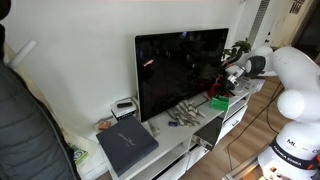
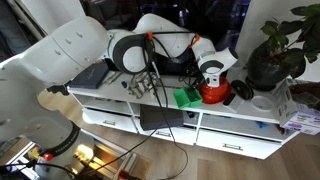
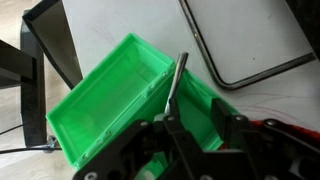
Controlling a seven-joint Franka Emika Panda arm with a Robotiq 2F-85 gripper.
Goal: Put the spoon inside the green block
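Observation:
The green block (image 3: 115, 100) is an open bright green box; it also shows on the white TV stand in both exterior views (image 1: 218, 102) (image 2: 187, 97). The spoon (image 3: 177, 78) is a thin grey handle slanting across the box's far rim, with its lower end hidden behind my left finger. My gripper (image 3: 198, 128) hangs right over the box's near corner. Green shows in the gap between the fingers, so the jaws are apart. The spoon touches the left finger only. In an exterior view my gripper (image 1: 224, 88) sits just above the block.
A black TV (image 1: 180, 70) stands behind the block. A dark grey slab (image 1: 127, 145) lies at the stand's other end. A red object (image 2: 213, 93) and a potted plant (image 2: 280, 50) stand beside the block. The TV's bent metal foot lies nearby.

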